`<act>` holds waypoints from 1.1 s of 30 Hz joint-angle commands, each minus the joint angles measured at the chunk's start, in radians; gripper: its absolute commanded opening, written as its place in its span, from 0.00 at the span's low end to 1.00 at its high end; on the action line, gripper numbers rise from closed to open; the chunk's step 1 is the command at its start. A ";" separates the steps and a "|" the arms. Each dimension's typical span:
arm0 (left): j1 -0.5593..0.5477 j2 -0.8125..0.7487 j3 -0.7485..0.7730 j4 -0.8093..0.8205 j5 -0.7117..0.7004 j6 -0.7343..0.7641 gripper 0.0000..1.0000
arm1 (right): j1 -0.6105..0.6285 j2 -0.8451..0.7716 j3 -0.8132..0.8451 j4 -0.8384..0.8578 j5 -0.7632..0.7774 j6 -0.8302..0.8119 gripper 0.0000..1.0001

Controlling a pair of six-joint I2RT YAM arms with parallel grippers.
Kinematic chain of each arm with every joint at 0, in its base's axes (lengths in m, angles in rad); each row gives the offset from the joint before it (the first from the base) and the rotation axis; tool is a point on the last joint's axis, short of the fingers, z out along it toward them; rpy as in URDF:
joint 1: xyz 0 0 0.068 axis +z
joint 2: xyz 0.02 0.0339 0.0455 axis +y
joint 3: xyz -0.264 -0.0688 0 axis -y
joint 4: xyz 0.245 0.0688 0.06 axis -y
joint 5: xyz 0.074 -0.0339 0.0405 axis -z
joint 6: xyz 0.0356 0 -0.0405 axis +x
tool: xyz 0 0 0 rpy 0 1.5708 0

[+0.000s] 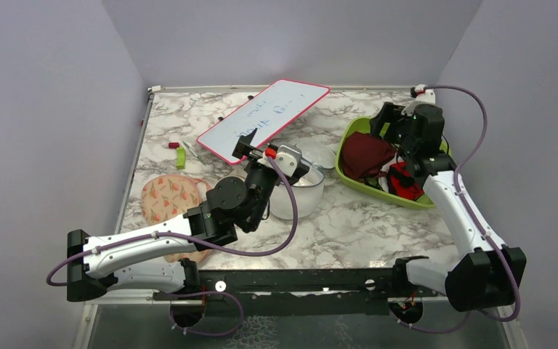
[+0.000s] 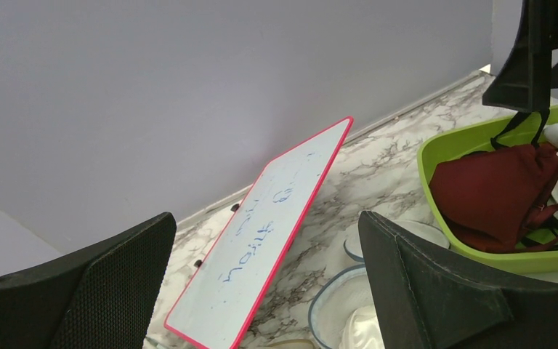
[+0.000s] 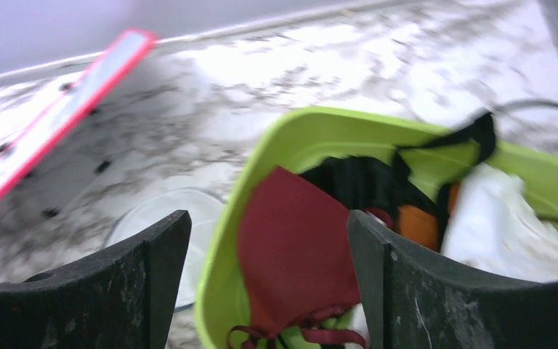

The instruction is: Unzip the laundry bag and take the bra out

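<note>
Top external: we see the bra (image 1: 367,154) lying in the lime-green bin (image 1: 343,173), out of the laundry bag (image 1: 301,195) (task looks nearly done). Above the bra the right gripper (image 3: 267,218) hangs spread and empty. The left gripper (image 2: 265,218) is wide and empty over the bag, probably placed to steady it.

Maroon bra (image 2: 494,182), lime-green tray (image 2: 472,134), grey-veined white marble table (image 2: 385,156).

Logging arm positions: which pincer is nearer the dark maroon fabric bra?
Right. The right pincer hangs open above the bra in the lime-green plastic tub; the left pincer is farther off, by the white mesh laundry bag.
</note>
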 commanded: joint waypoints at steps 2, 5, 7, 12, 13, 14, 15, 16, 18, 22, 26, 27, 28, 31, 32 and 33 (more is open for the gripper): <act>0.003 -0.021 0.012 0.000 0.015 -0.020 0.92 | 0.018 0.035 0.095 -0.065 -0.494 -0.117 0.78; 0.002 -0.017 0.013 0.000 0.016 -0.022 0.92 | 0.126 0.096 0.141 -0.102 -0.629 -0.136 0.77; 0.003 -0.013 0.012 -0.002 0.015 -0.022 0.92 | 0.238 0.130 0.168 -0.128 -0.632 -0.165 0.70; 0.002 -0.004 0.010 -0.002 0.014 -0.020 0.92 | 0.421 0.241 0.221 -0.204 -0.625 -0.170 0.50; 0.003 -0.003 0.010 -0.002 0.014 -0.020 0.92 | 0.446 0.257 0.228 -0.222 -0.604 -0.172 0.49; 0.003 -0.002 0.011 -0.002 0.014 -0.020 0.92 | 0.463 0.272 0.234 -0.240 -0.579 -0.168 0.48; 0.002 -0.001 0.011 -0.002 0.014 -0.020 0.92 | 0.469 0.288 0.238 -0.259 -0.565 -0.153 0.48; 0.003 -0.001 0.011 -0.002 0.014 -0.020 0.92 | 0.471 0.302 0.239 -0.273 -0.556 -0.147 0.47; 0.003 0.002 0.010 -0.001 0.015 -0.020 0.92 | 0.475 0.331 0.237 -0.293 -0.554 -0.148 0.47; 0.003 -0.002 0.010 -0.002 0.017 -0.022 0.92 | 0.495 0.390 0.239 -0.328 -0.512 -0.170 0.47; 0.003 -0.002 0.010 -0.002 0.015 -0.020 0.92 | 0.512 0.442 0.257 -0.339 -0.463 -0.168 0.49; 0.003 -0.002 0.011 -0.002 0.015 -0.020 0.92 | 0.517 0.456 0.265 -0.344 -0.446 -0.167 0.50; 0.002 -0.003 0.010 -0.001 0.015 -0.020 0.92 | 0.522 0.474 0.275 -0.350 -0.423 -0.170 0.51; 0.003 -0.005 0.011 -0.002 0.015 -0.020 0.92 | 0.542 0.533 0.302 -0.374 -0.334 -0.194 0.53; 0.002 -0.007 0.011 -0.002 0.015 -0.019 0.92 | 0.547 0.554 0.317 -0.392 -0.302 -0.196 0.54; 0.002 -0.008 0.011 -0.002 0.015 -0.019 0.92 | 0.553 0.570 0.331 -0.404 -0.272 -0.196 0.55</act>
